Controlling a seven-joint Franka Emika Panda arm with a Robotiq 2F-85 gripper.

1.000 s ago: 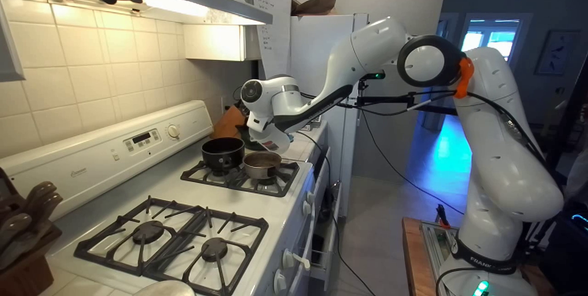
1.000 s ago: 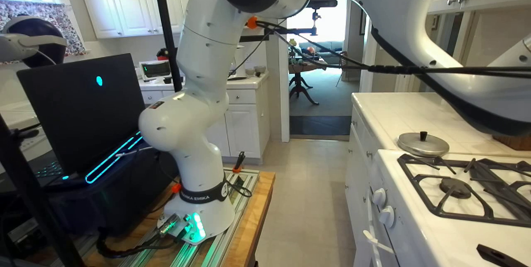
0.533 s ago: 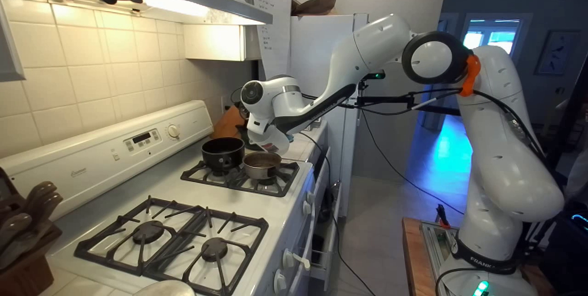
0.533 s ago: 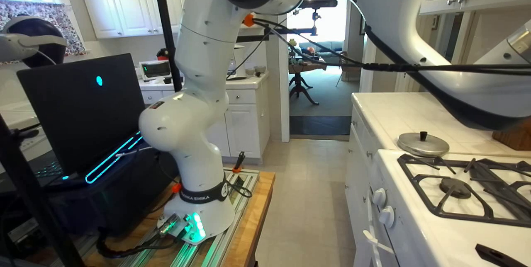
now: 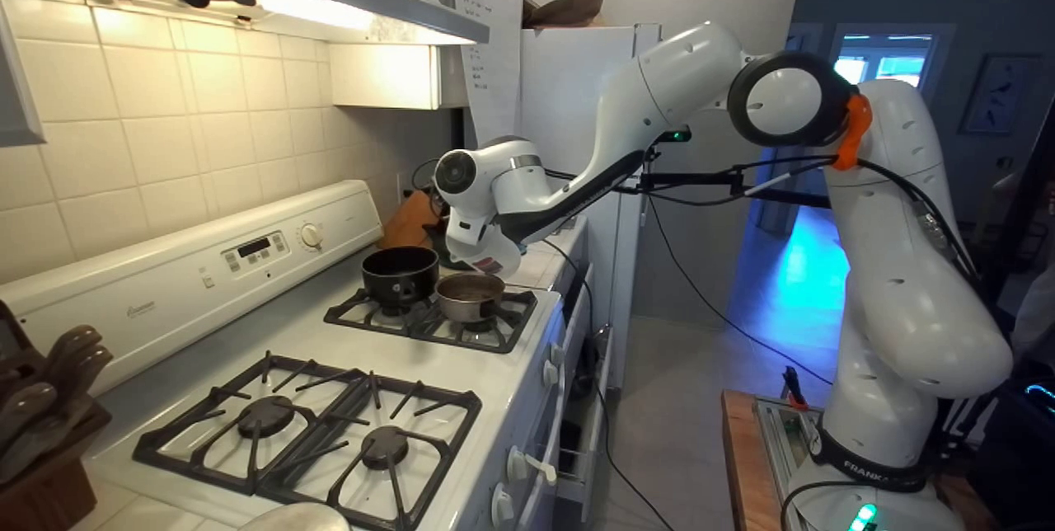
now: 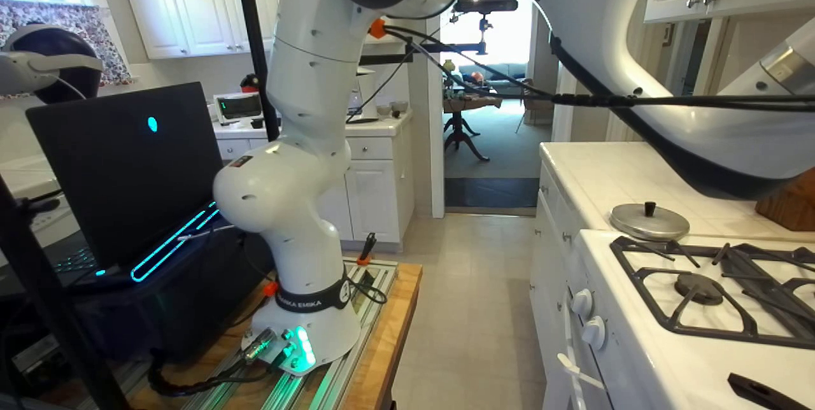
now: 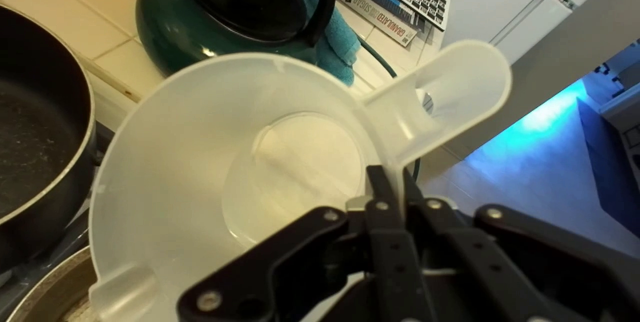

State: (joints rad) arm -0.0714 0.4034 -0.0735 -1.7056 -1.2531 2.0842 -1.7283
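- Drawn back a little toward its base, the arm (image 5: 626, 127) has its elbow farther right in an exterior view than in the earlier frame, and the wrist with the translucent jug (image 7: 280, 152) has slipped slightly right and down; the small saucepan (image 5: 470, 300) and dark pot (image 5: 400, 277) look unmoved

- Jaws clenched on the jug's wall, pinching it across the rim just beside the handle (image 7: 460, 82); the gripper (image 7: 394, 176) seems to bear it by this hold alone

- Jug's place: up over the far part of the stove (image 5: 412, 359), close by the saucepan, its spout (image 7: 125, 289) overlapping the saucepan's rim in the wrist view; whether they touch, or whether liquid lies inside the jug, I cannot tell

- Left of the saucepan, on the same far grate, stands the pot; beyond the jug in the wrist view sits a green kettle (image 7: 175, 27), with a blue cloth (image 7: 337, 37) just to its right

- Step in hand, by my judgement: positioning the held jug near the saucepan, rather than taking hold or letting go

- Next move seems to call for small, slow turns of the wrist, firm pressure on the thin rim, and spare room around pot and kettle, since such an off-centre hold could let the jug swivel
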